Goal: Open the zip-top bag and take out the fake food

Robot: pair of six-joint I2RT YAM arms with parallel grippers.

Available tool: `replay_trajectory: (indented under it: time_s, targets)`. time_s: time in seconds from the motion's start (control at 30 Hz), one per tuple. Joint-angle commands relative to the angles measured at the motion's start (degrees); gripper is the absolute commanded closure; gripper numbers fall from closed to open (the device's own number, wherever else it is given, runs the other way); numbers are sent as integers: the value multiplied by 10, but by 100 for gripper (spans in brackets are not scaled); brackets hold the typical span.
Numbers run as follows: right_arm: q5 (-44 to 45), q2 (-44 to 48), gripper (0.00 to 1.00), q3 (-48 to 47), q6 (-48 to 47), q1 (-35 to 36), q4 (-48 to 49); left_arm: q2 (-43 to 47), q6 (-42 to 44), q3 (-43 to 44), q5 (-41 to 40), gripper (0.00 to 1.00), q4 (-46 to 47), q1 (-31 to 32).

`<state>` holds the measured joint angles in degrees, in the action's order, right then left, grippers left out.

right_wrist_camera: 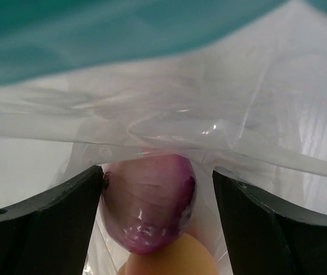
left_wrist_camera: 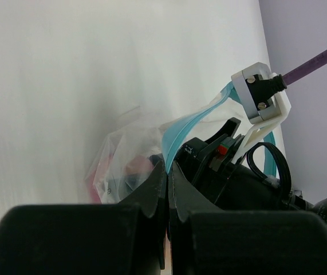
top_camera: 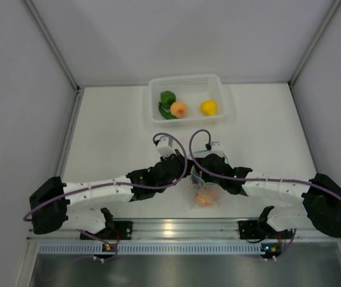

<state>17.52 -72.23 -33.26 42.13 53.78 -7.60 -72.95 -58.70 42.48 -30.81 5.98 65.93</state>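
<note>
The clear zip-top bag (top_camera: 205, 195) lies between the two arms near the table's front, with an orange fruit (top_camera: 205, 200) showing through it. My left gripper (left_wrist_camera: 168, 167) is shut on the bag's light blue zip strip (left_wrist_camera: 181, 129) and holds that edge up. My right gripper (right_wrist_camera: 157, 175) is inside the bag's mouth, open. A purple piece (right_wrist_camera: 149, 200) of fake food sits between its fingers. The left finger (right_wrist_camera: 66, 206) touches it and the right finger (right_wrist_camera: 255, 212) stands apart. Below it is the orange fruit (right_wrist_camera: 174, 260).
A white mesh basket (top_camera: 186, 82) stands at the back middle. It holds a green pepper (top_camera: 168, 97), a green chili (top_camera: 165, 112), a peach-orange fruit (top_camera: 179, 109) and a yellow pepper (top_camera: 209, 107). Grey walls close the table's left and right sides.
</note>
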Motion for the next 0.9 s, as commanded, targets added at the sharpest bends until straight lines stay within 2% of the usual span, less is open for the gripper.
replay_trajectory:
  time_s: [0.0,0.2,0.27,0.3,0.43,0.6,0.87]
  targets:
    - [-15,3,22,17,-2,26,-10,14,-1,1,-5,100,62,3]
    - [-9,-40,32,8,8,32,7,8,0,4,0,100,62,3]
    - [5,-47,39,0,8,38,0,11,1,0,-4,100,62,3]
    - [12,-44,48,-2,8,41,-4,16,2,-2,-7,100,62,3]
    - [69,-20,58,-21,6,58,-45,22,3,-9,-14,100,62,2]
    - [125,25,61,-47,-4,88,-91,21,10,-6,-14,100,62,3]
    - [146,68,61,-83,-28,115,-120,8,16,-1,-3,100,62,3]
